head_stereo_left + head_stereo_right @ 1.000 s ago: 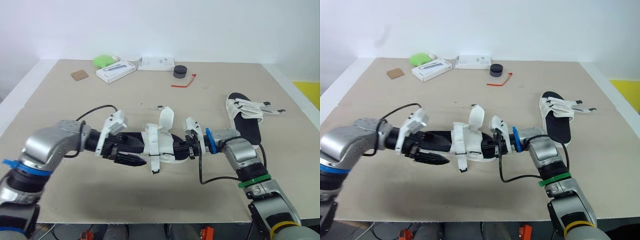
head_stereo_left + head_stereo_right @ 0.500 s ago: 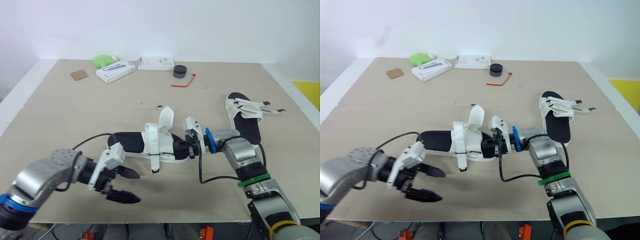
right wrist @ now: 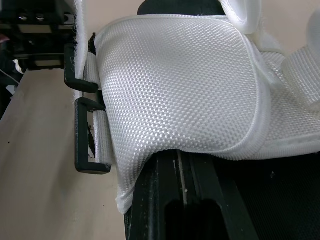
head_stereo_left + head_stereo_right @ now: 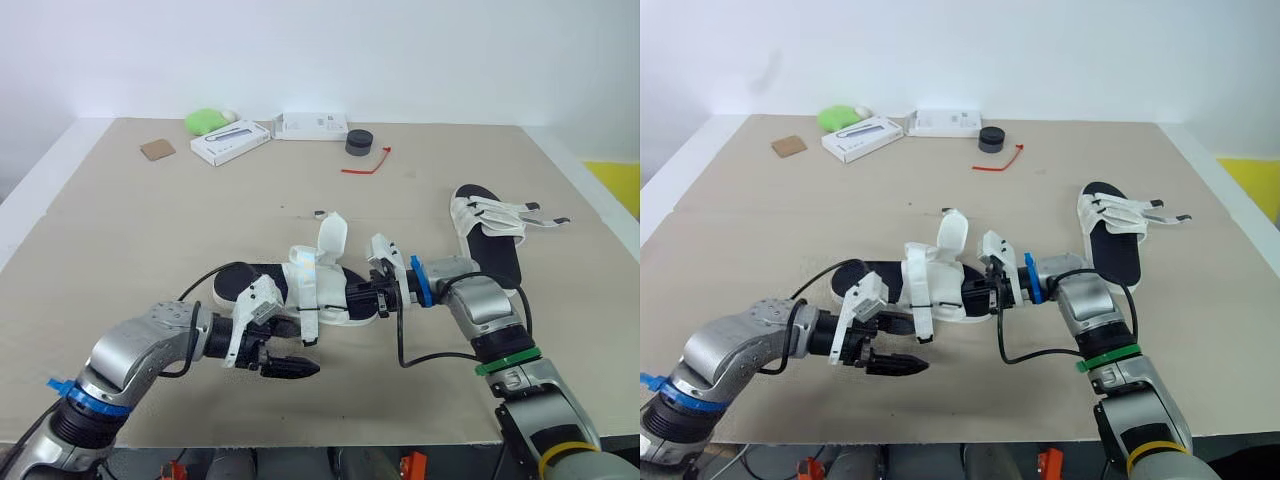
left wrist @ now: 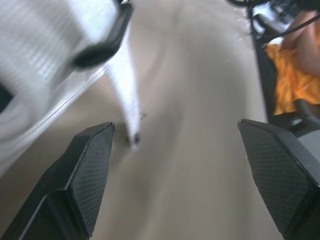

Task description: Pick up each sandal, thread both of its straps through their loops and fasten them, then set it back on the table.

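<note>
In the lower middle of the head views, a black-soled sandal point(image 4: 322, 292) with white uppers lies lengthwise across the table point(image 4: 150, 220). The right gripper point(image 4: 383, 297) comes in from the lower right and is clamped on the sandal's right end. In the right wrist view the woven white upper fills the frame above the black sole, with two black loops point(image 3: 86, 134) at its edge. One flap of the upper stands upright and unfastened. A narrow white strap point(image 4: 311, 327) hangs loose from the sandal's near side, its tip toward the bottom of the frame.

The left gripper point(image 4: 289, 347) sits just left of and below that strap, its two black fingers point(image 5: 86, 172) spread wide apart and holding nothing. The left wrist view shows the strap's end near one finger, above the bare tabletop; whether they touch I cannot tell.

The second sandal point(image 4: 491, 234) lies at centre right, well apart from the first, with its straps splayed toward the right edge. Along the top of the frame sit a green lump point(image 4: 207, 122), two white boxes point(image 4: 232, 142), a small black round thing point(image 4: 359, 144), a red tie point(image 4: 368, 165) and a brown card point(image 4: 158, 150).
</note>
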Tool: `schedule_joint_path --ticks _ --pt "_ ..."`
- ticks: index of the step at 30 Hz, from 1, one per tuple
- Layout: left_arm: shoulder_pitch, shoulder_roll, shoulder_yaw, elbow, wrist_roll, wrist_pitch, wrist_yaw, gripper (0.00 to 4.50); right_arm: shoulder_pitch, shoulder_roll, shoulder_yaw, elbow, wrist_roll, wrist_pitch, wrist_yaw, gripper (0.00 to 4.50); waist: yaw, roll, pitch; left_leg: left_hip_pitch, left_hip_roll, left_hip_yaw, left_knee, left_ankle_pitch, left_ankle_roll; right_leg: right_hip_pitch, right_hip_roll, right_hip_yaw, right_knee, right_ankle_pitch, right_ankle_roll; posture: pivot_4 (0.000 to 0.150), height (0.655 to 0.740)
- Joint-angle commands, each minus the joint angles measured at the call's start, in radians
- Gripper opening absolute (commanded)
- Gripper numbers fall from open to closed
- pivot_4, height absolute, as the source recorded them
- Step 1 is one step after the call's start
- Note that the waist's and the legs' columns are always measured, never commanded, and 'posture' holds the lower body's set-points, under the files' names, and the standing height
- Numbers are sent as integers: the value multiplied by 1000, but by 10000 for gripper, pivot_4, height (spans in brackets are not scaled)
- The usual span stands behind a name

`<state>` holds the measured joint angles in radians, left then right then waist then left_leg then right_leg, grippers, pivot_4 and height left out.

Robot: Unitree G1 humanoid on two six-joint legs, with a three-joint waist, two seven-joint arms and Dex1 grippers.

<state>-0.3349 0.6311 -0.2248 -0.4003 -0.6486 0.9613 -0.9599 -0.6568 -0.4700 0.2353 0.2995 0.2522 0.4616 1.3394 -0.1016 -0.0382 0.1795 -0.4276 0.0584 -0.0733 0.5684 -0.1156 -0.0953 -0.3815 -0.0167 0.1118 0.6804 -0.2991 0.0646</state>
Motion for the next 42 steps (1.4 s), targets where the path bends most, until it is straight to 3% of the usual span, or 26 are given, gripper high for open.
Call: schedule_joint_path --ticks 1,2,9,10,19,23,32,38,42 --pt "-21 -3 -2 -13 -58 66 -11 35416 20 1 24 22 -22 20 -24 0 0 0 0 0 0 0 0 0 0 0 0 0 0 0 0 1500 7400" --pt "-21 -6 1 -13 -71 82 -10 34027 21 1 24 22 -23 20 -24 0 0 0 0 0 0 0 0 0 0 0 0 0 0 0 0 1500 7400" --pt "-38 -22 -1 -3 -116 147 -1 1489 33 -8 24 6 -22 28 -23 0 0 0 0 0 0 0 0 0 0 0 0 0 0 0 0 1500 7400" --pt "-40 -26 -1 -1 -118 153 4 311 33 -8 24 4 -22 30 -24 0 0 0 0 0 0 0 0 0 0 0 0 0 0 0 0 1500 7400" --pt "-39 -33 38 7 -161 181 23 311 31 -5 25 6 -22 29 -26 0 0 0 0 0 0 0 0 0 0 0 0 0 0 0 0 1500 7400" --pt "-73 23 145 -22 -325 235 -78 311 25 -5 26 14 -24 24 -23 0 0 0 0 0 0 0 0 0 0 0 0 0 0 0 0 1500 7400" --pt "-134 118 234 -71 -557 273 -186 311 25 -6 25 14 -23 23 -22 0 0 0 0 -1 0 0 0 0 0 -1 0 0 0 0 0 1500 7400" --pt "-323 -27 320 201 -791 320 93 311 26 -5 25 14 -23 22 -25 0 2 0 0 -1 0 0 1 0 0 0 0 0 0 0 1 1500 7400" --pt "-401 -115 354 389 -855 315 304 311 24 -3 23 15 -23 22 -28 0 1 0 0 -1 0 0 1 0 0 0 0 0 0 3 5 1500 7400"
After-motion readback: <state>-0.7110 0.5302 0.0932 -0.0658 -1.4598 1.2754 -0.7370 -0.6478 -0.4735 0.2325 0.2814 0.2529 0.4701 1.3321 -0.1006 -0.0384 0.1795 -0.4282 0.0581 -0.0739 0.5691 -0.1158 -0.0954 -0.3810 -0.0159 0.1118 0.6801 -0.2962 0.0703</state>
